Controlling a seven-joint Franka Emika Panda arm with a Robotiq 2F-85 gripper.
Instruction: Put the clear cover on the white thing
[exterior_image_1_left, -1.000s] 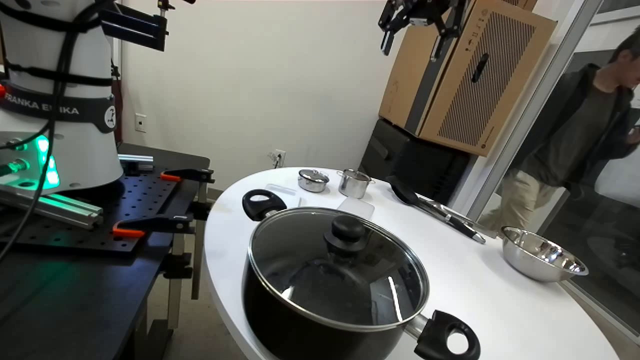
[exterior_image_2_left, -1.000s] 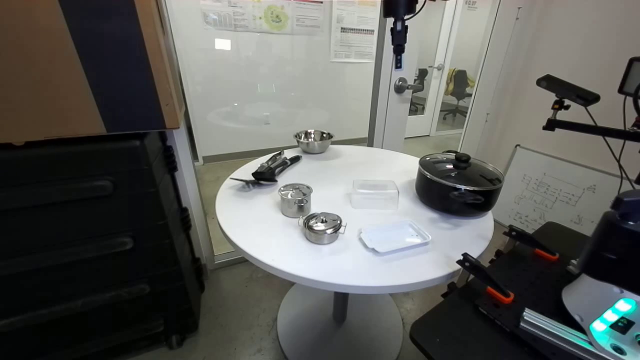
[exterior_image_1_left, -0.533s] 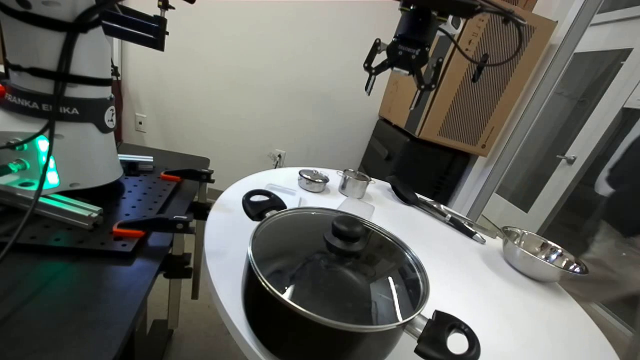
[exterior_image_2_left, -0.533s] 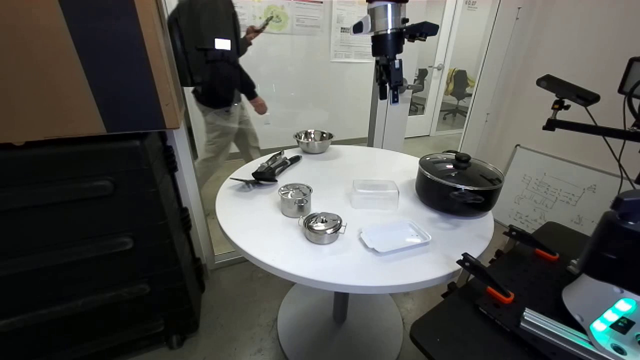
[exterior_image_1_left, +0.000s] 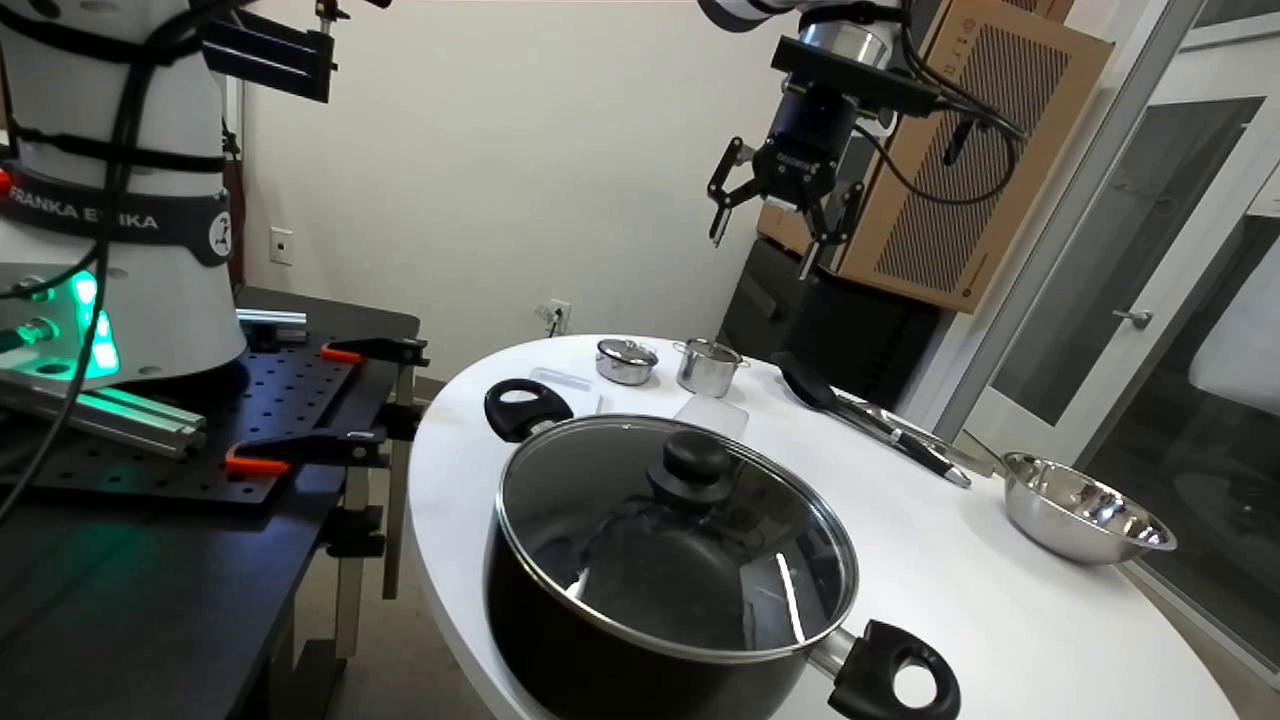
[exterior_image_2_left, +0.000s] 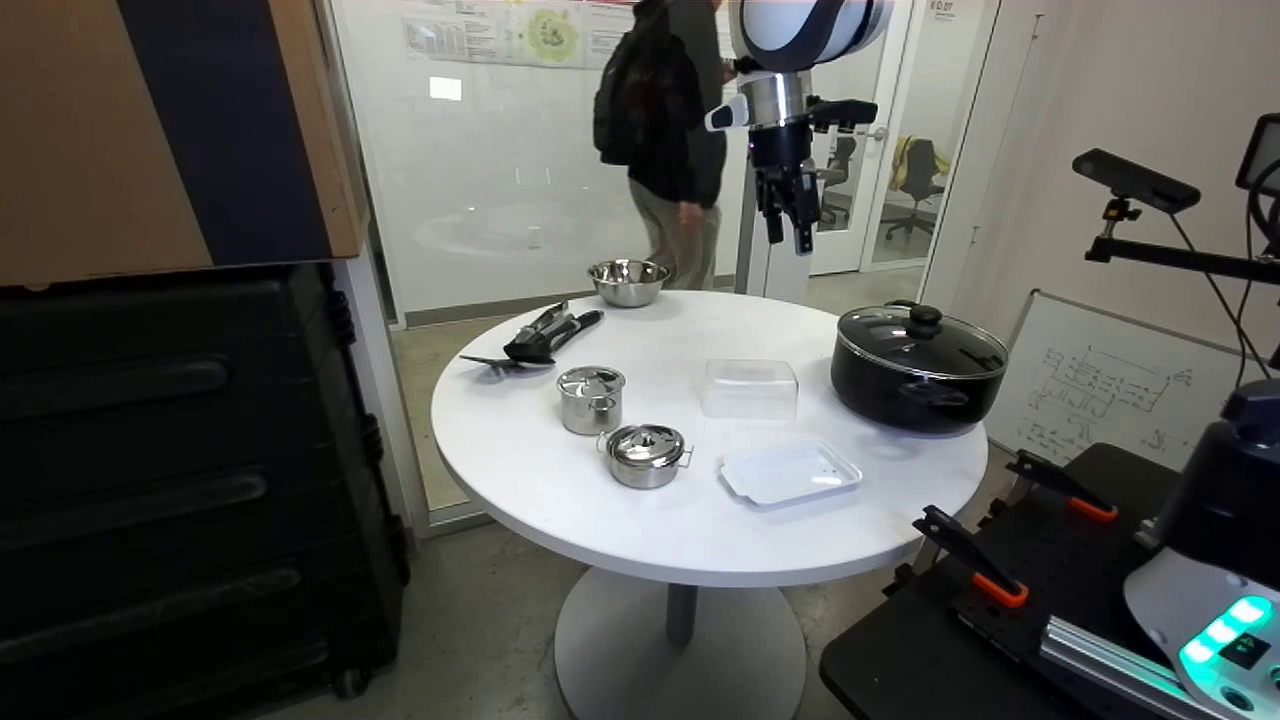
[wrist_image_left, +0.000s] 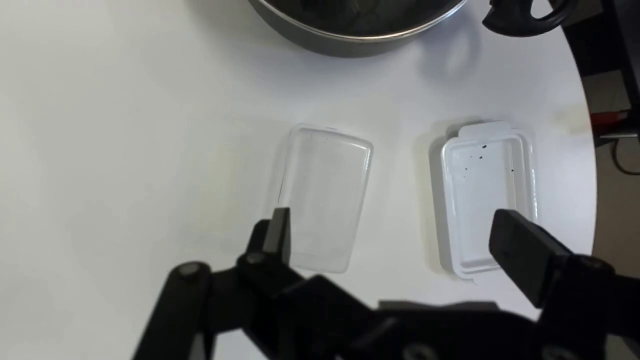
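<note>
Clear plastic, likely light, slick and springy, the cover (wrist_image_left: 326, 197) lies on the desk (wrist_image_left: 150, 125) near the white tray (wrist_image_left: 481, 197), best pinched gently across its narrow width by the claw (exterior_image_1_left: 762, 254), which hangs spread wide and empty.

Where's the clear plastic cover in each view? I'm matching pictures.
In an exterior view: clear plastic cover near centre, partly behind the lidded black pot.
In an exterior view: clear plastic cover right of centre, pot farther right.
Wrist view: clear plastic cover at centre, pot at the top edge.
Shared landmark: lidded black pot.
</note>
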